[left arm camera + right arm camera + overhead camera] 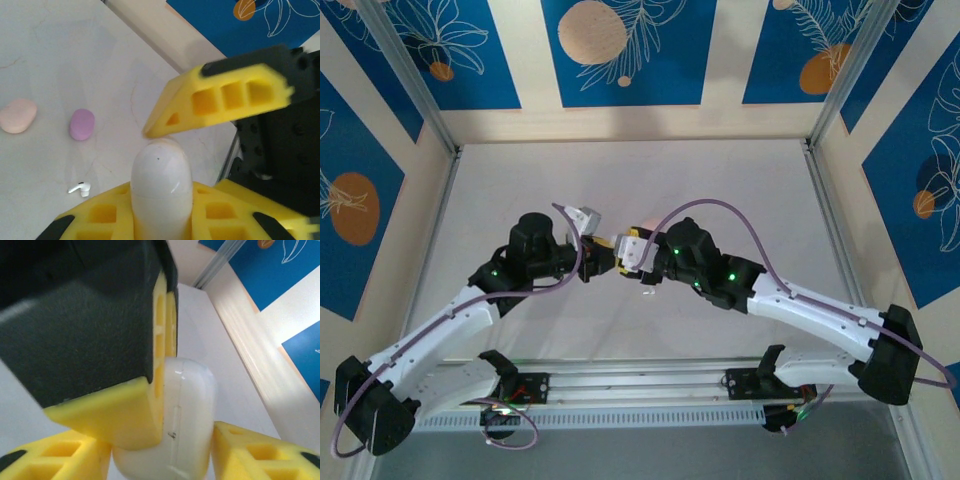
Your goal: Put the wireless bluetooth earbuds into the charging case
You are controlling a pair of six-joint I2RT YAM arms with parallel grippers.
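Gleaming glossy white on the charging case [161, 192] and the earbud [80, 188]. Glowing bright yellow on the fingers [227, 97], backed in black. Showing pale pink on one small case [18, 115] and lilac on the second case [81, 124]. Running deep blue over the wall panels [665, 85], with white leaf outlines, orange circles, cream stripes between.

Bright, even light throws soft shadows on the pale matte tabletop [720, 180]. The glossy white pebble-shaped case [161, 185] shows slight glare; nearby yellow ribbed fingers [180, 100] seem blurred.

Earbud [80, 188] on the table [60, 50] (a loose case [81, 124] near it)
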